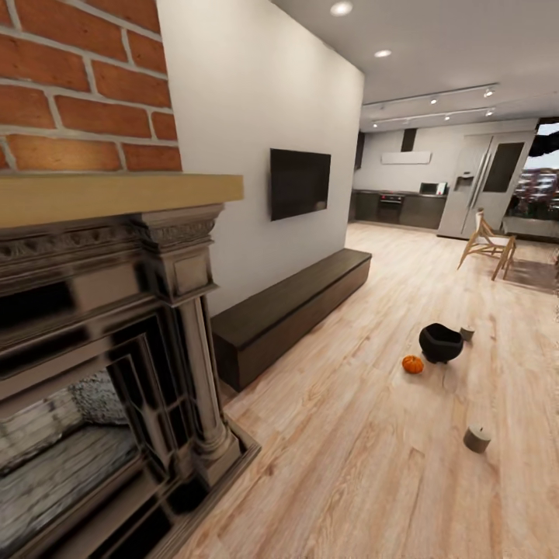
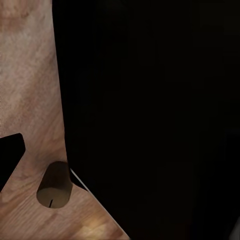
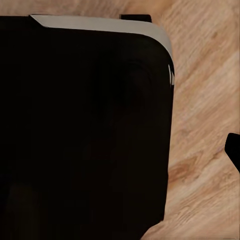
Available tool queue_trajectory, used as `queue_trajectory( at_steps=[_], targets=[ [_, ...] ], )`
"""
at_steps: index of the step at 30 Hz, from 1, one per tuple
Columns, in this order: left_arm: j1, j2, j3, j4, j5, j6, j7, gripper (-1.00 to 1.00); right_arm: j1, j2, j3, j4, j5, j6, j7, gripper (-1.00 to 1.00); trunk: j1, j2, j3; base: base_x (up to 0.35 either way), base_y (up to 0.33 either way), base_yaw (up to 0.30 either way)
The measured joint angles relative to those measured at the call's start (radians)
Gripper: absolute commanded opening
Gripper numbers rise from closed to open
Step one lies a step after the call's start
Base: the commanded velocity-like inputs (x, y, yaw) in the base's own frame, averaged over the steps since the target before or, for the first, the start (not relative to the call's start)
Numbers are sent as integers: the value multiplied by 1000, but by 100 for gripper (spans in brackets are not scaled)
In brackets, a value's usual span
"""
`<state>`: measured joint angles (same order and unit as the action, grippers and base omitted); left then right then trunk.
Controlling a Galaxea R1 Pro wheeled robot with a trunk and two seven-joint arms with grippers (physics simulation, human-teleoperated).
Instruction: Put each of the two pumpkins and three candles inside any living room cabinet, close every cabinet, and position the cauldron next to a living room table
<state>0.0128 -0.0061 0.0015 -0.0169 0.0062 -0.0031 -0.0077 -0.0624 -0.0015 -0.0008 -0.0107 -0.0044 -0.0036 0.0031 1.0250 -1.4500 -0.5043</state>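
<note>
the ornate fireplace (image 1: 116,373) sits under a brick wall, and just right of it the long dark cabinet (image 1: 295,310) runs along the white wall below a television (image 1: 300,183), its fronts all closed. right of the cabinet, on the wood floor (image 1: 373,466), lie a pumpkin (image 1: 413,364), touching or nearly touching the black cauldron (image 1: 441,342), one candle (image 1: 467,333) behind the cauldron, and another candle (image 1: 477,438) nearer. the left wrist view shows a candle (image 2: 54,186) on the floor. neither gripper's state can be told.

An ornate fireplace (image 1: 116,373) stands under brick, a television (image 1: 300,183) hanging beyond.
</note>
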Motion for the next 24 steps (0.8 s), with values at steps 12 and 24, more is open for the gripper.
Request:
queue_trajectory(
  at_steps=[12,24],
  targets=[
    [0,0,0,0,1,0,0,100,0,0,-5,0,-2,0,0,100,0,0,-15,0,0,-175],
    [0,0,0,0,1,0,0,100,-1,0,-5,0,-5,1,0,100,0,0,-33,0,0,-48]
  ],
)
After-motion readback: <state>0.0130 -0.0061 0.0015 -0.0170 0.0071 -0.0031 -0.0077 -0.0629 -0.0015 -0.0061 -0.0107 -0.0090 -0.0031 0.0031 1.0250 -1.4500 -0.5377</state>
